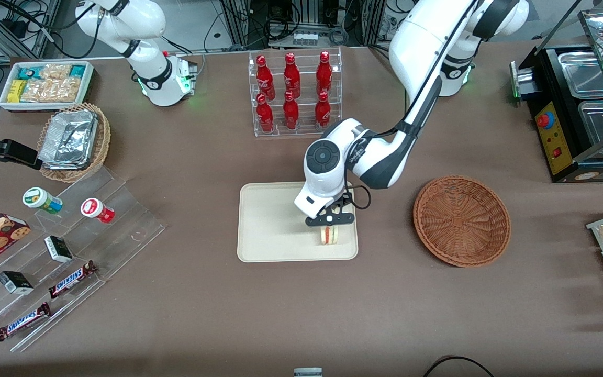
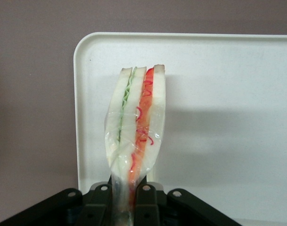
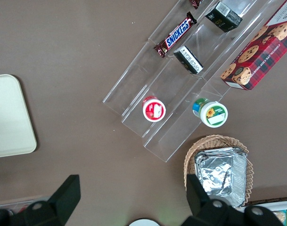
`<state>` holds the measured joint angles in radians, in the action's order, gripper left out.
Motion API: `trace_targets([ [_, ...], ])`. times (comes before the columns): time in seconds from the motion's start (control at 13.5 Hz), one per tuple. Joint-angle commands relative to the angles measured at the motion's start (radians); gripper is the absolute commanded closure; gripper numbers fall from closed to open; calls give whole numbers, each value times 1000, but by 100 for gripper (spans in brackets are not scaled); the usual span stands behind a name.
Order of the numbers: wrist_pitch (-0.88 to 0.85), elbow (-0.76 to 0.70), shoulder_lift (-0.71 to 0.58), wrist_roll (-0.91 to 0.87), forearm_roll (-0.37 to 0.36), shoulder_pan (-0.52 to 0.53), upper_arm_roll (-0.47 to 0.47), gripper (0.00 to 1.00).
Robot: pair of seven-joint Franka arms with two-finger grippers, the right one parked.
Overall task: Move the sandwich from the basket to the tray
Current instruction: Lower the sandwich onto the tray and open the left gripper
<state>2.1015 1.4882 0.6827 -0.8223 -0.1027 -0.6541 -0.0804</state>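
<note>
Sandwich (image 2: 136,136), a plastic-wrapped wedge of pale bread with green and red filling layers, stands on edge, pinched between the closed-in fingers of the end effector (image 1: 330,224). It sits over the smooth cream tray's (image 1: 270,230) corner nearest the round woven wicker basket (image 1: 461,220), which lies apart on the brown table (image 1: 202,173).

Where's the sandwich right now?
The sandwich is clamped in the end effector over the tray, at the tray's edge nearest the empty basket.
</note>
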Motion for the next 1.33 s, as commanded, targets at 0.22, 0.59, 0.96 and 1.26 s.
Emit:
trace_targets([
  [0.22, 64, -23, 47, 0, -22, -16, 13, 100],
  [0.59, 64, -25, 52, 0, -20, -16, 13, 0],
  [0.96, 61, -31, 29, -15, -12, -10, 13, 0],
  [1.26, 34, -28, -41, -15, -8, 14, 18, 0],
])
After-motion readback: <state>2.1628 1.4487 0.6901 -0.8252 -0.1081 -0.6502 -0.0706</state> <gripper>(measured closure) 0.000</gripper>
